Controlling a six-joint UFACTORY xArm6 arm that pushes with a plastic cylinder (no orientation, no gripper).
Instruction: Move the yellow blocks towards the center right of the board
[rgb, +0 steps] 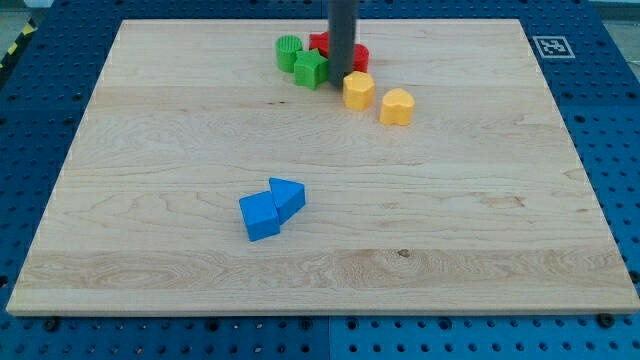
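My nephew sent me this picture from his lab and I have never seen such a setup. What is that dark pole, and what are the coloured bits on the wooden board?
The dark pole is the end of a robot arm. It has no hand and holds nothing; its lower end, my tip, slides along the light wooden board and pushes blocks.

There is one camera, looking down at the board at a slant.

Near the view's top sits a cluster: a ridged green round block, a green star-like block and red blocks partly hidden behind the rod. My tip is just left of the yellow hexagonal block; a yellow heart-shaped block lies right of that. Two blue blocks touch lower down, left of centre.
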